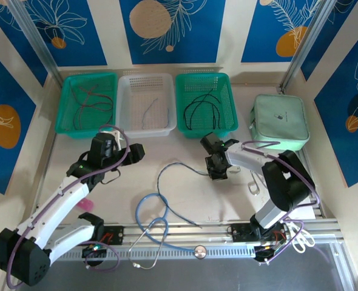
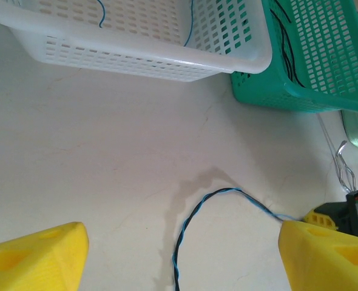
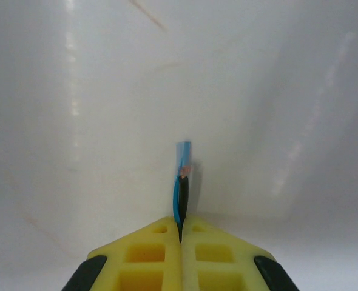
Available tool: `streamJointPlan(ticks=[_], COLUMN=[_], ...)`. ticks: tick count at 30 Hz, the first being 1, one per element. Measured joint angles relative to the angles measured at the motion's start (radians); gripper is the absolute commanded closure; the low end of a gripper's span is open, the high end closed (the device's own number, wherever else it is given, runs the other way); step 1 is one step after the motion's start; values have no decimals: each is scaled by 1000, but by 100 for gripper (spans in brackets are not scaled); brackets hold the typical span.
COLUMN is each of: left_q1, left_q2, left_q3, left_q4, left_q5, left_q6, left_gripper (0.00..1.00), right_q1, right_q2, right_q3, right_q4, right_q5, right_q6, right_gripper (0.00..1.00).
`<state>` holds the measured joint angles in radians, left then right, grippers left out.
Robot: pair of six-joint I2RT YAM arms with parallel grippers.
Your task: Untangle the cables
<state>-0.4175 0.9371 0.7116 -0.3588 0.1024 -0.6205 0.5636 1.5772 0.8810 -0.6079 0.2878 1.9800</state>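
Pale tabletop [image 1: 185, 151]: one blue-and-black twisted cable [image 2: 186, 225] lying in a loop; right pincer [image 3: 180, 235] clamped shut on its tip; left pincer [image 2: 182, 257] spread wide over bare table, gripping nothing.

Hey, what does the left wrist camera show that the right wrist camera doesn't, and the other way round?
Left wrist: the white perforated plastic basket, the green plastic basket and the open left gripper above the table. Right wrist: a close-up of the right gripper shut on the tip of the thin twisted blue-and-black cable. Both: that cable and the pale table.
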Motion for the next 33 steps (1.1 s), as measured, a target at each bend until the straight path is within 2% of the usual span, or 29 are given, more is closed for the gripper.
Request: streamJointPlan(ticks=[5, 9, 13, 18, 24, 28, 33], left_q1=[-3, -5, -5, -5, -5, -5, -5], left_q2=[0, 0, 19, 94, 139, 153, 158], left_q3=[3, 19, 61, 153, 237, 303, 368], left_q4=[-1, -15, -23, -23, -18, -16, -2], left_q5=[0, -2, 10, 79, 161, 209, 262], left_q6=[0, 17, 27, 27, 27, 32, 53], left_gripper=[19, 21, 22, 23, 24, 25, 28], right_q1=[10, 26, 32, 32, 5, -28, -79], right_q2=[-185, -332, -443, -521, -552, -526, -485], right_q3=[6, 55, 147, 237, 256, 289, 364], right_q4=[22, 22, 71, 206, 358, 429, 526], right_q5=[95, 159, 208, 214, 106, -23, -205], right_q6=[-22, -114, -331, -639, -911, -1054, -1158], right_gripper=[100, 100, 100, 100, 100, 100, 100])
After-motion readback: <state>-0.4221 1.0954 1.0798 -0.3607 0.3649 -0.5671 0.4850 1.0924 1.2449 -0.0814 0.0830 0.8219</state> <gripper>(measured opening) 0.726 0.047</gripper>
